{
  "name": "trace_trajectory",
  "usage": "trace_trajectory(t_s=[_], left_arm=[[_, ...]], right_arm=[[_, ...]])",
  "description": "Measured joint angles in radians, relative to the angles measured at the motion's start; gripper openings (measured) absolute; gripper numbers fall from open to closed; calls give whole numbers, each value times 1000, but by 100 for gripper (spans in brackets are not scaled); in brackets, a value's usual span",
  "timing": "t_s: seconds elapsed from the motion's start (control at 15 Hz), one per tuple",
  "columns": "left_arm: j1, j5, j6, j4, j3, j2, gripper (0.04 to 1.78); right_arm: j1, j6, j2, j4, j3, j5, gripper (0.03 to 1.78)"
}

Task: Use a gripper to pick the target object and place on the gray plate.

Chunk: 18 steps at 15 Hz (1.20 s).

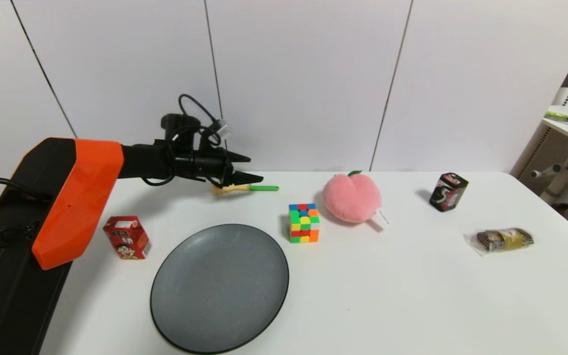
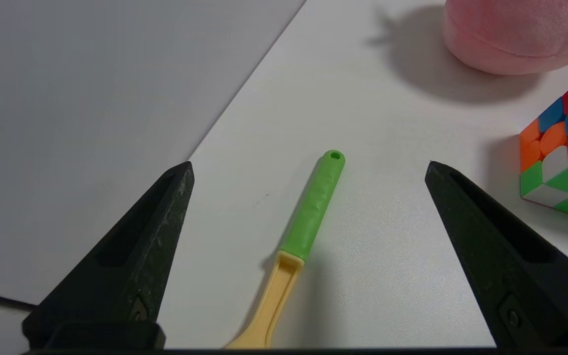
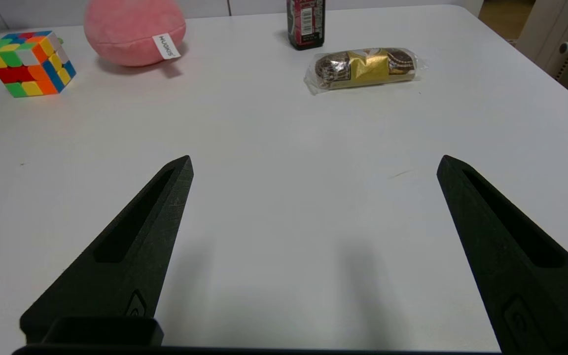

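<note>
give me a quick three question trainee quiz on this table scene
1. True or false: the left gripper is shut on the toy spoon.
2. Which thing sits between the gray plate and the plush peach: A) red carton B) puzzle cube C) snack pack?
3. Fill in: the spoon's handle is ____.

Key: 1. False; its jaws are wide open on either side of the spoon, which lies on the table. 2. B, the puzzle cube. 3. Green.
</note>
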Motion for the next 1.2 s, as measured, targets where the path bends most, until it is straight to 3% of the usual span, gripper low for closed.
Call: trace_trajectory(t_s=[0.4, 0.67, 1.2], left_arm=[[-1, 7, 106, 133, 0, -18, 169], [-3, 78, 180, 242, 0, -24, 169], [-7, 130, 224, 245, 0, -18, 169]], right_arm=[[0, 0, 0, 0, 0, 0, 171], [0, 0, 0, 0, 0, 0, 171], [0, 0, 0, 0, 0, 0, 171]])
